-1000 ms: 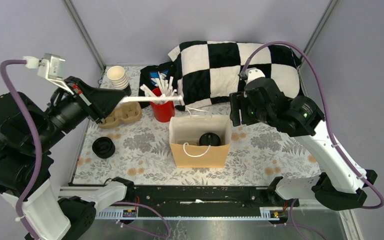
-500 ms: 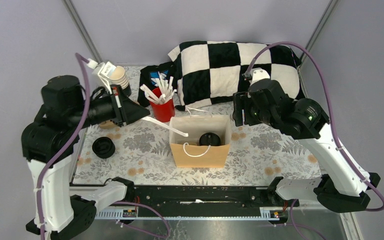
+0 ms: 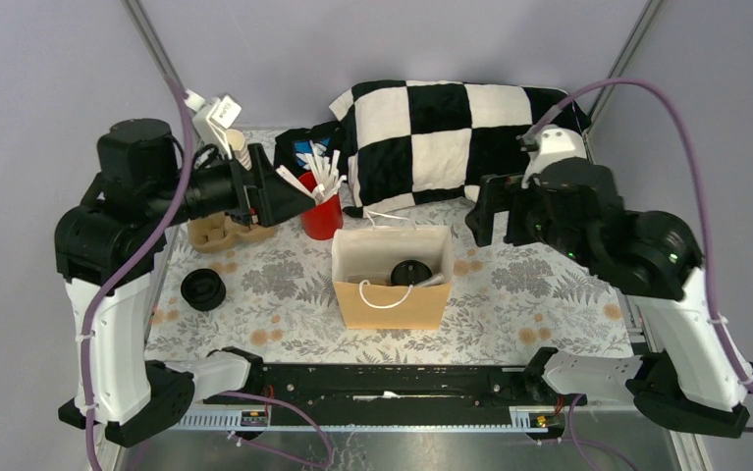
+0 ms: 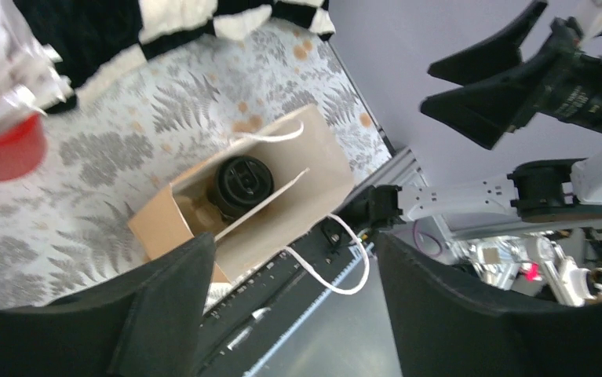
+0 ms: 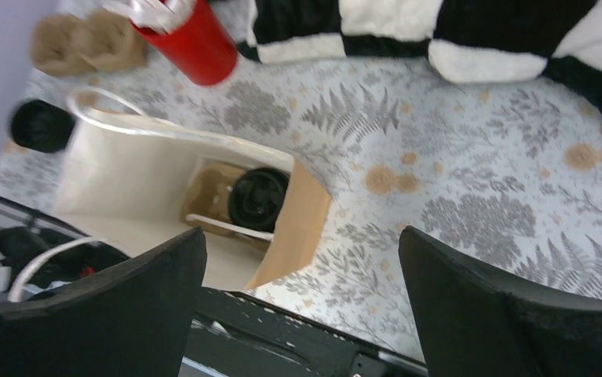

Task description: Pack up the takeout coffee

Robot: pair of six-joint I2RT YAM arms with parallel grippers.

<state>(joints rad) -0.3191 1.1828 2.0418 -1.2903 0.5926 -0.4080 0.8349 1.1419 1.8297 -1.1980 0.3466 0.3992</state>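
Note:
The takeout coffee (image 3: 410, 273), a dark cup with a black lid, stands inside the brown paper bag (image 3: 388, 305) in the middle of the table. A white stick (image 3: 430, 282) lies in the bag beside it. The left wrist view looks down on the lid (image 4: 242, 182) and the bag (image 4: 301, 224); the right wrist view shows the lid (image 5: 258, 198) and the stick (image 5: 227, 226). My left gripper (image 3: 305, 199) hovers open and empty by the red cup, left of the bag. My right gripper (image 3: 482, 220) hangs open and empty to the bag's right.
A red cup of white sticks (image 3: 321, 214) stands behind the bag's left corner. A cardboard cup carrier (image 3: 230, 234) and a black round lid (image 3: 202, 289) lie at the left. A checkered pillow (image 3: 451, 137) fills the back. Pale cups (image 3: 239, 149) are half hidden by my left arm.
My left gripper brought a white stick over the bag and opened; the stick now lies in the bag. My right gripper opened wider and shifted right.

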